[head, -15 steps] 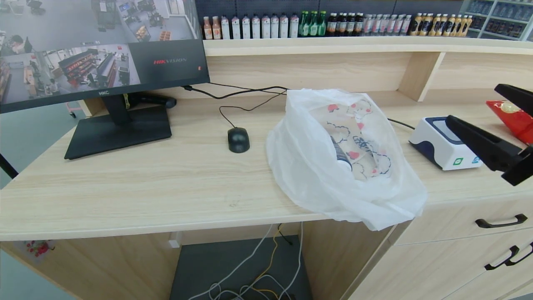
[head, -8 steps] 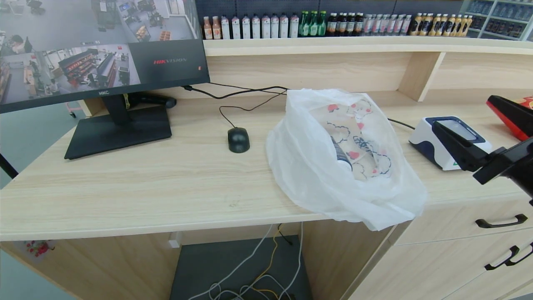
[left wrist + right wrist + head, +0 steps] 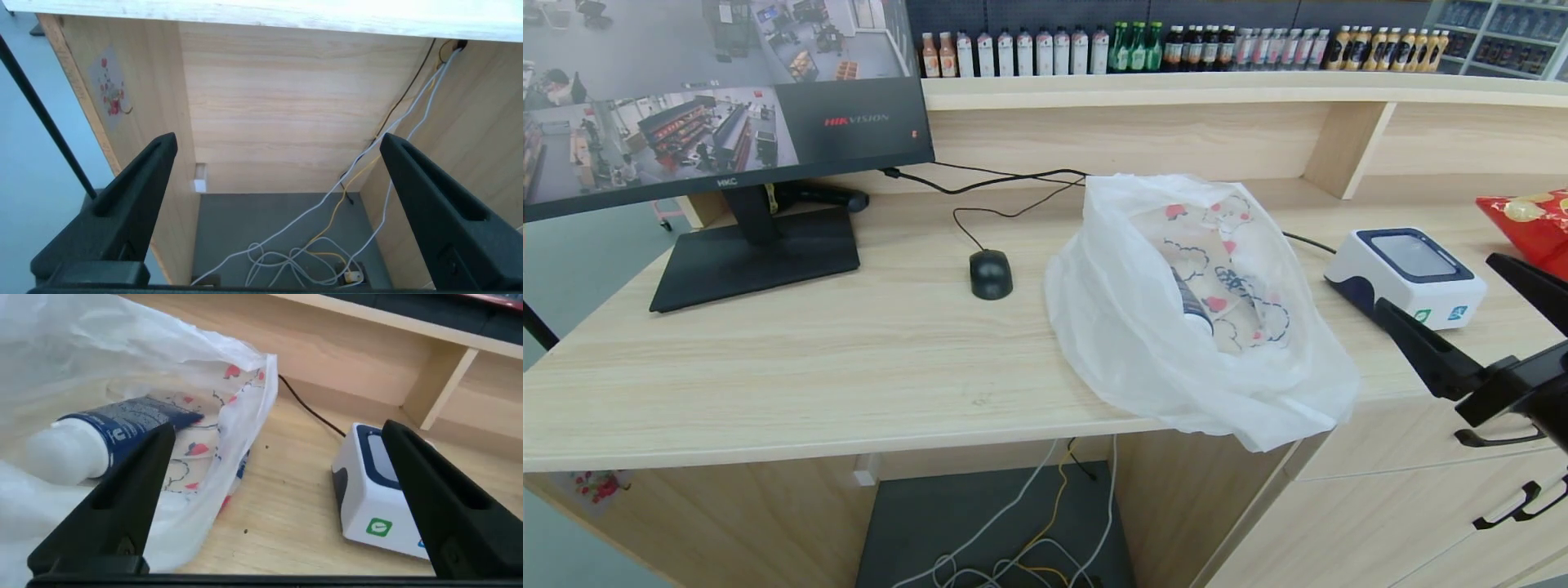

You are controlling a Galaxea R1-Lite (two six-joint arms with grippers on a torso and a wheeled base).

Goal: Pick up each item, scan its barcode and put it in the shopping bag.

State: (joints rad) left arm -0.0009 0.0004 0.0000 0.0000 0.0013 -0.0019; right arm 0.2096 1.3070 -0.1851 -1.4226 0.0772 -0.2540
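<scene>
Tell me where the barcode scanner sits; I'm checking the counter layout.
In the head view the barcode scanner stands on the right side of the counter, between the white shopping bag and the red snack packet, apart from both.

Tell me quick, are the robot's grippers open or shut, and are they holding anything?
Left gripper: open, holding nothing.
Right gripper: open, holding nothing.

Light wood counter (image 3: 849, 351) with drawers (image 3: 1388, 445), bottle-lined shelf (image 3: 1176, 88) behind.
</scene>
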